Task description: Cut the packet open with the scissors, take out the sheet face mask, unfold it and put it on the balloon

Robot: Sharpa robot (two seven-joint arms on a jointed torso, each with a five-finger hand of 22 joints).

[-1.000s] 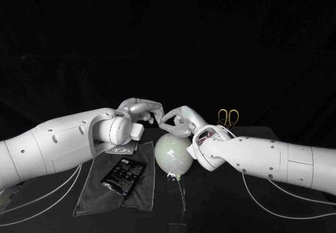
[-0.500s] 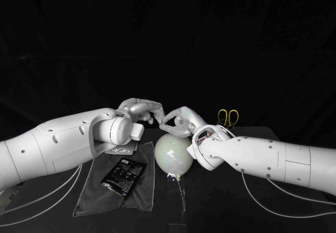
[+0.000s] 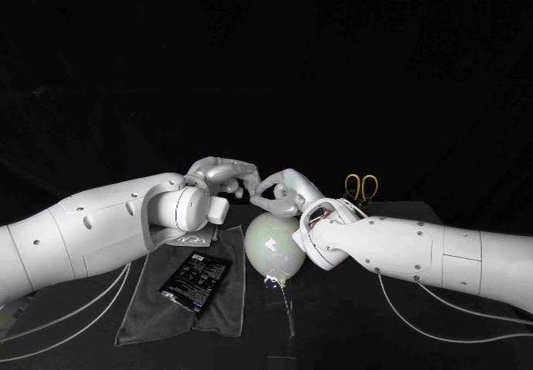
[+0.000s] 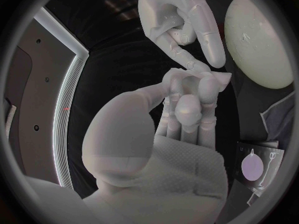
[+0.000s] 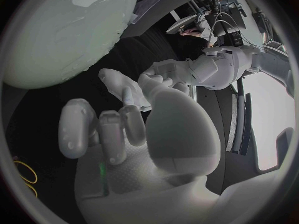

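The pale balloon (image 3: pixel 276 245) lies on the table between my arms, its surface glossy with faint creases that look like a thin sheet; it also shows as the balloon (image 4: pixel 258 40) and the balloon (image 5: pixel 62 30). Over its far end my left hand (image 3: pixel 226 176) and right hand (image 3: pixel 280 193) meet fingertip to fingertip. The left hand (image 4: pixel 190 92) has its fingers curled in. A thin pale strip shows at the right hand's fingertips (image 5: pixel 127 95); what it is stays unclear. The black packet (image 3: pixel 196 277) lies on a grey cloth (image 3: pixel 222 308).
Yellow-handled scissors (image 3: pixel 361 185) lie behind my right arm. A small white card (image 3: pixel 191 237) with a purple circle (image 4: pixel 252 167) rests at the cloth's far end. A shiny streak (image 3: pixel 286 308) trails on the table from the balloon's near end. White cables run along both sides.
My right forearm has shifted slightly toward the balloon. Both hands stay fingertip to fingertip over its far end.
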